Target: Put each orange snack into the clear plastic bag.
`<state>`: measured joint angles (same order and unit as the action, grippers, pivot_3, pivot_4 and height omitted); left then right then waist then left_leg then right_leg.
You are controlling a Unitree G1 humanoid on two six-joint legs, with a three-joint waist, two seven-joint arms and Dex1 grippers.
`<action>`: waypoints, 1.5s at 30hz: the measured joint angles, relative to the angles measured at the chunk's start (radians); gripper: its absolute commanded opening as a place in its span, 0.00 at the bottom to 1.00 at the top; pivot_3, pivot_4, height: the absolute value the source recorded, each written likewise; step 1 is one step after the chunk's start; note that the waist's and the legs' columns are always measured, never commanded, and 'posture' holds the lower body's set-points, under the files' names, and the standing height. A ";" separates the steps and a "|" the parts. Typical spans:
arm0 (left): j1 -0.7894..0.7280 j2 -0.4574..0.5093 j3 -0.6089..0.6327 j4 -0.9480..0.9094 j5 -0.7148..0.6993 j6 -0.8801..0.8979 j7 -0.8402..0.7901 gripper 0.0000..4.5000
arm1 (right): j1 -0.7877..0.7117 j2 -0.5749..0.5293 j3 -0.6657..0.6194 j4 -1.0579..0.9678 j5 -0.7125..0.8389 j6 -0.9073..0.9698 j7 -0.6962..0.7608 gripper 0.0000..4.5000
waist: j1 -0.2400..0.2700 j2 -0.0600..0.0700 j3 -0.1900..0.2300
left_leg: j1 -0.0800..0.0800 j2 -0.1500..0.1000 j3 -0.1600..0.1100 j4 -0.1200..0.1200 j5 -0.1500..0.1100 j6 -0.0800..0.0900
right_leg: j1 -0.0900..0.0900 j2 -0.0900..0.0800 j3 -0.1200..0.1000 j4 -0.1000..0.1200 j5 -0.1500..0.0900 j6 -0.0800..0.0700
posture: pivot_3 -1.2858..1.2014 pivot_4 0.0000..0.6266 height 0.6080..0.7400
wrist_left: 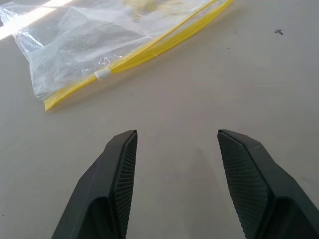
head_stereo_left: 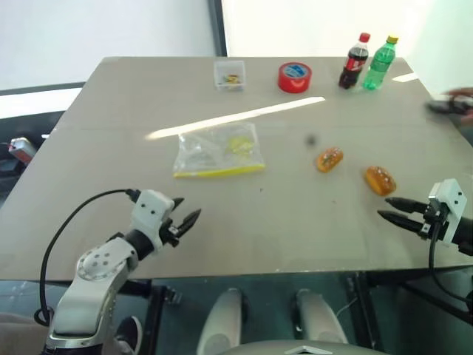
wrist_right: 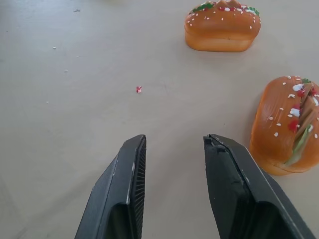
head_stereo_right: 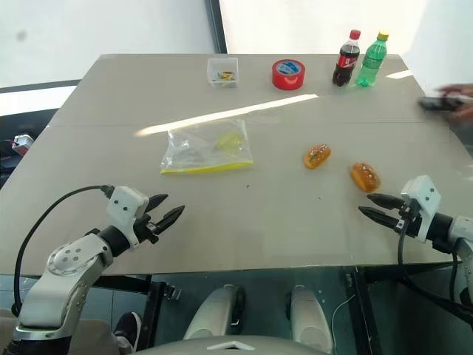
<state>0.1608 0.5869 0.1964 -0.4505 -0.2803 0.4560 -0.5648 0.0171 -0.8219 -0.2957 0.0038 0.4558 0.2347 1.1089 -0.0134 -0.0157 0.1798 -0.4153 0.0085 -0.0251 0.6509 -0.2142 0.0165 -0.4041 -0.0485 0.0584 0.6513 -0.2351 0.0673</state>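
Observation:
Two orange snacks lie on the grey table right of centre: one (head_stereo_left: 329,159) nearer the middle, the other (head_stereo_left: 380,180) closer to my right gripper (head_stereo_left: 392,208). That gripper hovers open and empty just short of the nearer snack (wrist_right: 286,124); the farther snack (wrist_right: 222,26) lies beyond it. The clear plastic bag (head_stereo_left: 219,150), with a yellow strip along its near edge, lies flat at the table's middle and holds a pale yellow-green piece. My left gripper (head_stereo_left: 186,216) stands open and empty near the front left, a hand's length short of the bag (wrist_left: 99,45).
At the table's far edge stand a small clear tub (head_stereo_left: 230,75), a red tape roll (head_stereo_left: 294,77), a cola bottle (head_stereo_left: 355,61) and a green bottle (head_stereo_left: 380,63). A person's hand (head_stereo_left: 457,105) reaches in at the far right. The table's front edge (head_stereo_left: 244,275) runs just below both grippers.

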 measured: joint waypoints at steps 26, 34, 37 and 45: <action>-0.007 0.000 0.002 0.000 -0.038 0.001 -0.019 0.60 | 0.034 0.000 0.000 -0.001 -0.001 -0.008 0.002 0.41 | 0.000 0.000 0.000 | 0.000 0.000 0.000 0.000 0.000 0.000 | 0.000 0.000 0.000 0.000 0.000 0.000 | 0.52 0.24 1.00; -0.086 0.007 0.003 0.029 -0.076 0.061 -0.028 0.60 | 0.024 0.005 0.006 -0.036 0.000 0.002 -0.008 0.41 | 0.000 0.000 0.000 | 0.000 0.000 0.000 0.000 0.000 0.000 | 0.000 0.000 0.000 0.000 -0.001 0.001 | 0.52 0.24 1.00; -0.187 0.012 0.030 0.111 -0.112 0.107 -0.030 0.60 | -0.017 0.025 0.019 -0.103 0.027 0.035 -0.029 0.41 | -0.002 0.000 0.000 | 0.000 -0.001 -0.001 0.000 0.000 0.000 | 0.000 0.002 -0.001 0.001 -0.001 0.002 | 0.52 0.24 1.00; -0.517 0.041 0.071 0.539 -0.090 0.167 0.047 0.60 | -0.177 0.075 0.132 -0.296 0.044 0.142 -0.136 0.41 | -0.001 -0.001 0.000 | -0.001 -0.002 -0.002 0.000 0.000 0.000 | -0.001 0.002 -0.002 0.001 0.002 0.004 | 0.52 0.24 1.00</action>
<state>-0.3563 0.6283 0.2673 0.0884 -0.3702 0.6228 -0.5181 -0.1597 -0.7474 -0.1637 -0.2920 0.4996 0.3766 0.9727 -0.0143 -0.0163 0.1801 -0.4161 0.0063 -0.0269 0.6511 -0.2142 0.0165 -0.4047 -0.0468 0.0568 0.6524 -0.2326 0.0716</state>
